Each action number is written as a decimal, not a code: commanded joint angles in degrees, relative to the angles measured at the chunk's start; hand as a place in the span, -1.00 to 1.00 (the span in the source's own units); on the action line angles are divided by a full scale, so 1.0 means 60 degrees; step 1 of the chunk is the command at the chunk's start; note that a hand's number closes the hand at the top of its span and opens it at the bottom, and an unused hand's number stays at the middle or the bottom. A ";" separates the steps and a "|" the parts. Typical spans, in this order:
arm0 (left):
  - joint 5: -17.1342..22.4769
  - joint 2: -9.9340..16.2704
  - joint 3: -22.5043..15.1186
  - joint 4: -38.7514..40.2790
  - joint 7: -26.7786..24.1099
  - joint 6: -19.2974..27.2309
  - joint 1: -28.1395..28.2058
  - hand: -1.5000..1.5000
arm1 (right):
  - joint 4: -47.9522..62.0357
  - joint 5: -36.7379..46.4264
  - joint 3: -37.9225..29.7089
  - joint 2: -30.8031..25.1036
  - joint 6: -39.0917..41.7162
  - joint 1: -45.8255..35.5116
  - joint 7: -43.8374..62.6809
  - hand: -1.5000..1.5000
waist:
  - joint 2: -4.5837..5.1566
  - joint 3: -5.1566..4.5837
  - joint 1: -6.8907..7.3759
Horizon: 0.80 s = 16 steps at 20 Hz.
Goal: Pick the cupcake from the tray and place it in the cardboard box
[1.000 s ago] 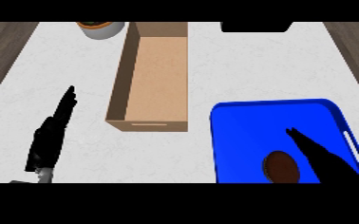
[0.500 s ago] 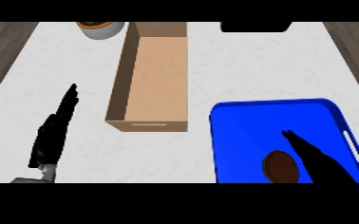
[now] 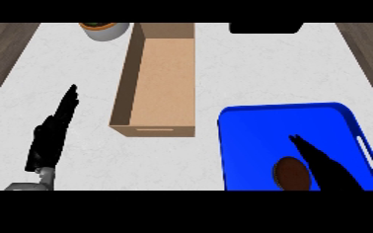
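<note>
A brown cupcake (image 3: 288, 174) lies at the front of the blue tray (image 3: 255, 128) at the lower right. My right hand (image 3: 326, 167) reaches over the tray with straight fingers, right beside the cupcake on its right side and partly over it. The open cardboard box (image 3: 162, 79) stands in the middle of the counter, to the upper left of the tray, with nothing inside. At the lower left my left hand (image 3: 51, 135) rests open over the counter, fingers pointing away.
A grey pot with a plant (image 3: 104, 29) stands at the back left, next to the box. A black object (image 3: 265, 27) sits at the back edge on the right. The white counter ends in dark wood strips at both sides.
My right hand has shifted slightly down and left toward the cupcake. The left hand has also shifted slightly; the box and tray have not moved.
</note>
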 commanded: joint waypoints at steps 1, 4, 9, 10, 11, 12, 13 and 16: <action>-0.0683 -0.0582 -0.0421 -0.0925 0.0121 0.0358 0.0664 0.00 | 0.0498 0.0399 0.0001 0.0327 -0.0073 -0.0109 -0.0217 -1.00 | -0.0006 -0.0001 0.0031; -0.0502 -0.0281 -0.0011 -0.1365 0.0623 -0.0164 0.0771 0.00 | 0.0779 0.0901 0.0262 0.0729 -0.0479 0.0032 -0.0315 -1.00 | -0.0008 0.0000 0.0032; -0.0620 -0.0546 0.0594 -0.0407 0.0118 -0.0488 0.0247 0.00 | 0.1074 0.0765 -0.0253 0.0570 -0.0106 -0.0033 -0.1119 -1.00 | -0.0002 -0.0002 0.0009; -0.1146 -0.1040 0.0164 0.0248 -0.0552 -0.0028 0.0347 0.00 | 0.1313 0.0760 -0.0384 0.0628 -0.0086 -0.0281 -0.1025 -1.00 | 0.0002 -0.0003 0.0006; -0.0954 -0.0870 0.0456 0.0240 -0.0604 -0.0313 0.0288 0.00 | 0.1188 0.0727 -0.0397 0.0594 0.0351 -0.0284 -0.0807 -1.00 | 0.0001 -0.0004 0.0008; -0.0580 -0.0674 0.0627 -0.0446 0.0229 -0.0651 0.0177 0.00 | 0.1577 0.1340 0.0103 0.0938 -0.0451 0.0057 -0.1037 -1.00 | -0.0002 -0.0002 0.0011; -0.1089 -0.1046 0.0244 -0.0113 -0.0489 -0.0270 0.0551 0.00 | 0.1500 0.1512 0.0203 0.0909 -0.0343 0.0123 -0.0843 -1.00 | -0.0002 -0.0003 0.0010; -0.0904 -0.0978 0.0641 -0.0274 -0.0214 -0.0607 0.0389 0.00 | 0.1944 0.0983 -0.0260 0.1107 -0.0126 -0.0165 -0.1263 1.00 | 0.0000 -0.0002 0.0016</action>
